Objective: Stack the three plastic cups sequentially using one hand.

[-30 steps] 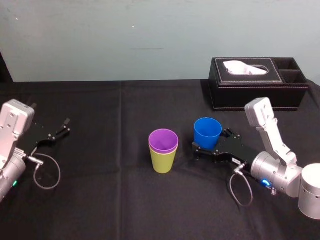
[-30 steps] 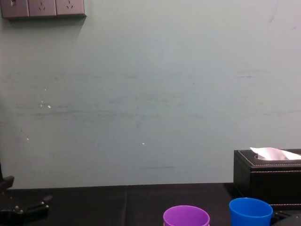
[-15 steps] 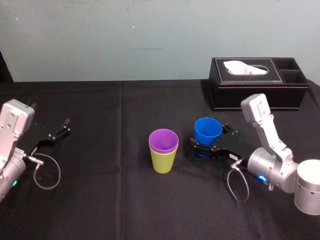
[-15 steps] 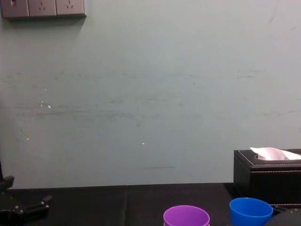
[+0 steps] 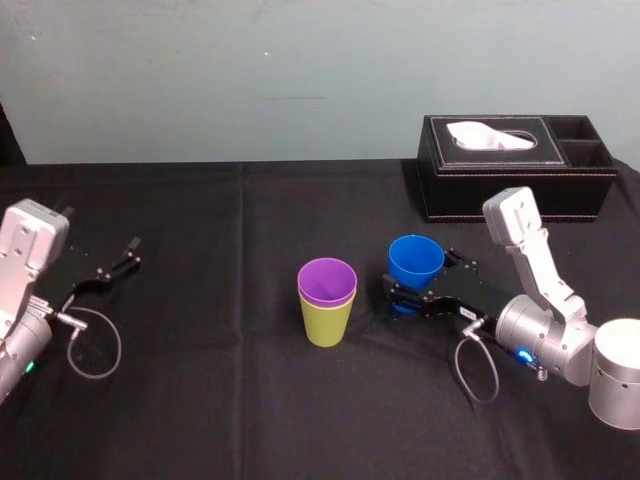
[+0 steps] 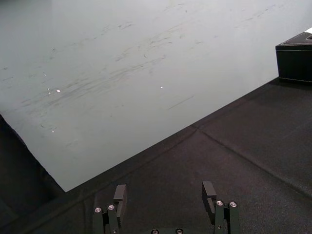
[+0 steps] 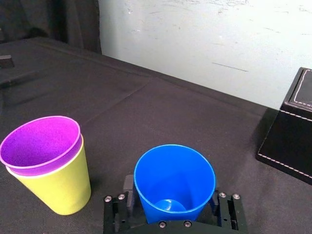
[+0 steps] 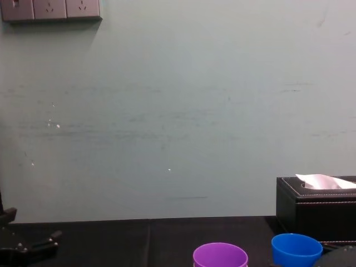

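Right claw [image 7: 171, 191] shifted slightly, starting to close on blue cup [image 5: 415, 260] between its fingers, left claw [image 6: 164, 187] parked, spread.

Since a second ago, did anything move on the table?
Only a little. The right gripper, just starting to close around the blue cup, crept slightly toward the other two cups, and its arm leaned that way. The blue cup barely shifted and nothing was let go. The purple cup stayed nested in the yellow-green cup. The tissue box and the open left gripper stayed put.
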`<act>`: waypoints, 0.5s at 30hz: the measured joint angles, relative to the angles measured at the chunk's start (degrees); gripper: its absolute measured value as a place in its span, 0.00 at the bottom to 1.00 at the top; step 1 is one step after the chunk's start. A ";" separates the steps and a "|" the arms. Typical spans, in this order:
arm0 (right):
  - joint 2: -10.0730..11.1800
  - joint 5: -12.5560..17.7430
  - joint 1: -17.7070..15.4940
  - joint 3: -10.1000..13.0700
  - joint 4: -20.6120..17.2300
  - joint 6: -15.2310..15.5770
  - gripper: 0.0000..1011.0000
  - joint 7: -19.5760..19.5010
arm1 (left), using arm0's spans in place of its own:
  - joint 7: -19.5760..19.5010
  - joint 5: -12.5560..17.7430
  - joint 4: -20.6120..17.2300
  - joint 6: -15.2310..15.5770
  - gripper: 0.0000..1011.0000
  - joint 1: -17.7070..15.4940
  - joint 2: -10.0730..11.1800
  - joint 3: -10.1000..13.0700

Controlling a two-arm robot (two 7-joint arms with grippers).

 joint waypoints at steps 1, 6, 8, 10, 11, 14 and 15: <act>0.00 0.00 0.00 0.00 0.00 0.00 0.89 0.00 | 0.00 0.00 0.00 0.00 1.00 0.00 0.00 0.00; 0.03 0.02 -0.03 0.00 -0.01 0.00 0.76 -0.02 | 0.00 0.00 0.00 0.00 1.00 0.00 0.00 0.00; 0.03 0.02 -0.03 0.00 -0.02 0.00 0.76 -0.02 | 0.00 0.00 0.00 0.00 1.00 0.00 0.00 0.00; 0.04 0.03 -0.04 0.00 -0.03 0.00 0.74 -0.03 | 0.00 0.00 0.00 0.00 1.00 0.00 0.00 0.00; 0.05 0.03 -0.05 0.00 -0.03 0.00 0.74 -0.03 | 0.00 0.00 0.00 0.00 1.00 0.00 0.00 0.00; 0.06 0.05 -0.06 0.00 -0.05 0.00 0.73 -0.03 | 0.01 0.00 0.00 0.00 1.00 0.00 0.00 0.00; 0.06 0.05 -0.06 0.00 -0.05 0.00 0.73 -0.03 | 0.00 0.00 0.00 0.00 1.00 0.00 0.00 0.00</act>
